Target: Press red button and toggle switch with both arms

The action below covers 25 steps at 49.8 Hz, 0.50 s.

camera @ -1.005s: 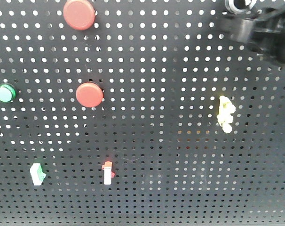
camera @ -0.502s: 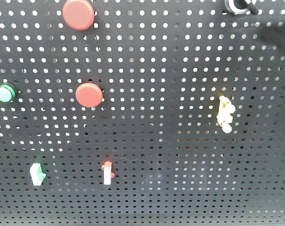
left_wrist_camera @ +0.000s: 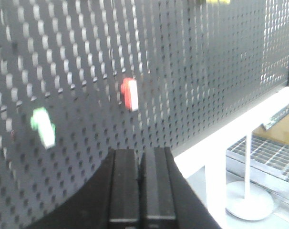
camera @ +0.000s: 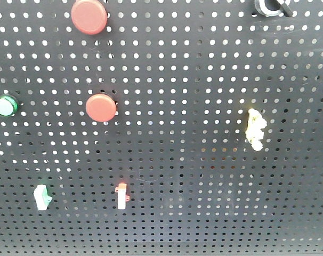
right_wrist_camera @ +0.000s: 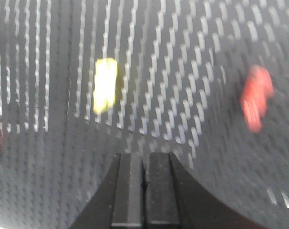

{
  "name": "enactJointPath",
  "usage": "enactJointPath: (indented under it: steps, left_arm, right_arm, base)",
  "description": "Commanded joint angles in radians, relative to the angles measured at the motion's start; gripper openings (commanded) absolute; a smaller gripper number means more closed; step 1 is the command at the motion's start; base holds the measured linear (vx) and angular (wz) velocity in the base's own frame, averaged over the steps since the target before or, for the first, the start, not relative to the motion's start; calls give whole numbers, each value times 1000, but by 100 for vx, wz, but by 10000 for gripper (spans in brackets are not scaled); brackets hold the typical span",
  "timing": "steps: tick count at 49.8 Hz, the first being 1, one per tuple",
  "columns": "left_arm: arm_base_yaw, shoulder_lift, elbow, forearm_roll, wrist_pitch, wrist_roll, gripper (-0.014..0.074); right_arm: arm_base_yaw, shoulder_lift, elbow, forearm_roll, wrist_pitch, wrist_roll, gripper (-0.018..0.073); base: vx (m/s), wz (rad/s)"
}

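Pegboard [camera: 204, 202] faces left tool [left_wrist_camera: 139, 164] and right tool [right_wrist_camera: 145, 167], both closed.

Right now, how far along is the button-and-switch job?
Done: nothing confirmable; upper red button and lower red button show no pressed sign. In hand: left gripper shut, facing red switch; right gripper shut, pointed beside yellow switch; neither touches. Left: likely nothing.
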Motion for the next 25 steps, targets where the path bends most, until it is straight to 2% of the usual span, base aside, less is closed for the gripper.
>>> enactJointPath:
  steps: [1,11,25]
  left_arm:
    - [0,-1,0,-16,-84,-11,2]
    - [0,-1,12,-16,-13,-11,2]
    - [0,-1,12,-16,7,-11,2]
  right_arm:
    - [-7,-53,51,6,-125,-5,-3]
    - [-7,-104,185,7,-119,-2,-3]
    - [-7,-104,307,7,-118,-2,-3]
  base:
    - [0,0]
    - [0,0]
    - [0,0]
